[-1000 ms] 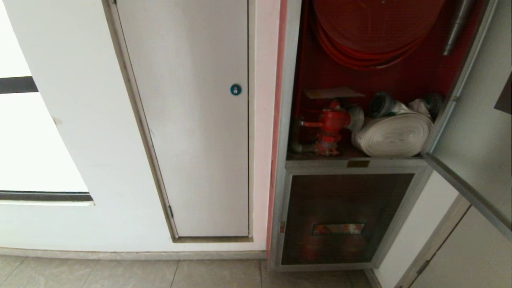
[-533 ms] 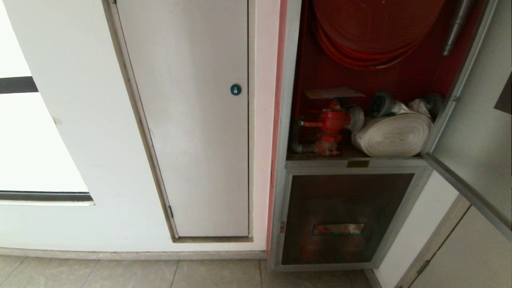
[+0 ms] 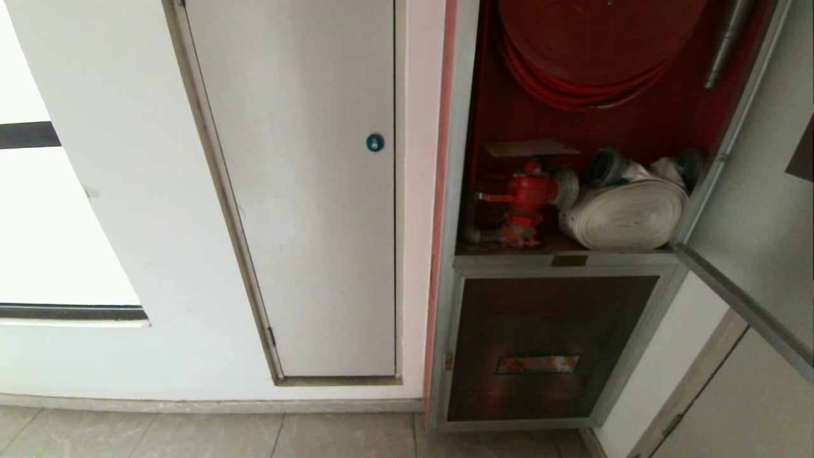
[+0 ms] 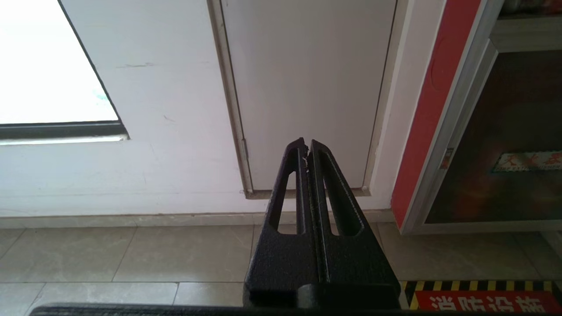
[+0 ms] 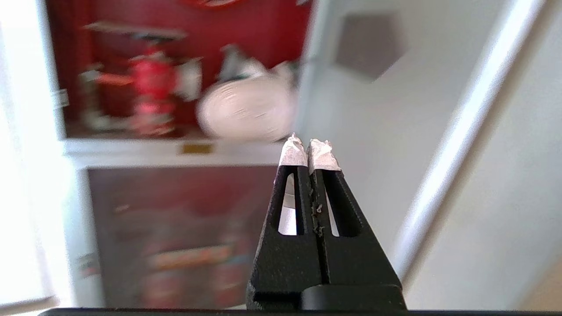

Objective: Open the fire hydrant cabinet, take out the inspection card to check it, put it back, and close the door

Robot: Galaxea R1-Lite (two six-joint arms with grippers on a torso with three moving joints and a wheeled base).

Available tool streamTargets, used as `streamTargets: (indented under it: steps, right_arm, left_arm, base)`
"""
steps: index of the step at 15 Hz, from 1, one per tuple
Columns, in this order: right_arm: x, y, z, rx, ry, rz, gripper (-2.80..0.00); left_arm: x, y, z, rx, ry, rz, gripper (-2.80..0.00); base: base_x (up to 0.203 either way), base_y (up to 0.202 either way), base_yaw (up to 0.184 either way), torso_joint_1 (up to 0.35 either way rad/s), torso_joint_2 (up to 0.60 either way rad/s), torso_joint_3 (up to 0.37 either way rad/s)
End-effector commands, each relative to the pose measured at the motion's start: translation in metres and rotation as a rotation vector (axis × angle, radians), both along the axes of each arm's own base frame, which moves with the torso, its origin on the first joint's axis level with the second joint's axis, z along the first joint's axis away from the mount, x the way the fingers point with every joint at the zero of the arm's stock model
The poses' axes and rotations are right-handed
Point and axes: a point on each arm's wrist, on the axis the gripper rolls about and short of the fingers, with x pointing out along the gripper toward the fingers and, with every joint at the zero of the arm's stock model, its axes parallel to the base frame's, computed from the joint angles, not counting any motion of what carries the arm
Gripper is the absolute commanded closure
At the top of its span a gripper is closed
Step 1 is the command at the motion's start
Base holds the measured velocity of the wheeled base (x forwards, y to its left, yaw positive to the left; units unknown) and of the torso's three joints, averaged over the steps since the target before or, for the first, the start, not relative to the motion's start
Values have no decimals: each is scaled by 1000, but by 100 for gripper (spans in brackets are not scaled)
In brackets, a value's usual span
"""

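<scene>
White wall, tiled floor, fire hydrant cabinet [image 3: 458,210] standing open.
Its door [image 3: 757,210] swings right; inspection card [image 3: 531,148] lies above the red valve [image 3: 526,202]. Right gripper [image 5: 309,147] and left gripper [image 4: 306,147] are both closed, empty.

Fire hydrant cabinet [image 3: 458,191] open, door [image 3: 757,210] swung right, inspection card [image 3: 531,148] inside.

You have the fire hydrant cabinet [image 3: 458,191] at right, its door [image 3: 757,210] swung open to the far right. Inside, the hose reel [image 3: 591,44] hangs above; below it the valve [image 3: 528,191] stands left of the rolled hose [image 3: 626,213], with the inspection card [image 3: 531,148] lying above the valve. Left of the cabinet is a wall closet door [image 3: 305,191].
</scene>
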Motion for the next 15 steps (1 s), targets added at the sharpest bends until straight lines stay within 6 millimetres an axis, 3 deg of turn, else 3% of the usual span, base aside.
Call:
streamTargets:
  steps: [1, 5, 7, 13, 15]
  right_arm:
    - [-2, 1, -19, 20, -7, 26, 0]
    - [10, 3, -60, 108, 33, 142, 0]
    - [14, 3, -66, 162, 37, 177, 0]
    - [36, 6, -110, 149, 130, 271, 0]
    - [37, 8, -114, 121, 143, 348, 0]
  left_arm:
    - [0, 0, 0, 0, 1, 0, 0]
    - [0, 0, 0, 0, 1, 0, 0]
    - [0, 0, 0, 0, 2, 0, 0]
    - [0, 0, 0, 0, 1, 1, 0]
    - [0, 0, 0, 0, 1, 0, 0]
  base:
    - [0, 0, 0, 0, 0, 0]
    - [0, 0, 0, 0, 0, 0]
    - [0, 0, 0, 0, 0, 0]
    - [0, 0, 0, 0, 0, 0]
    - [0, 0, 0, 0, 0, 0]
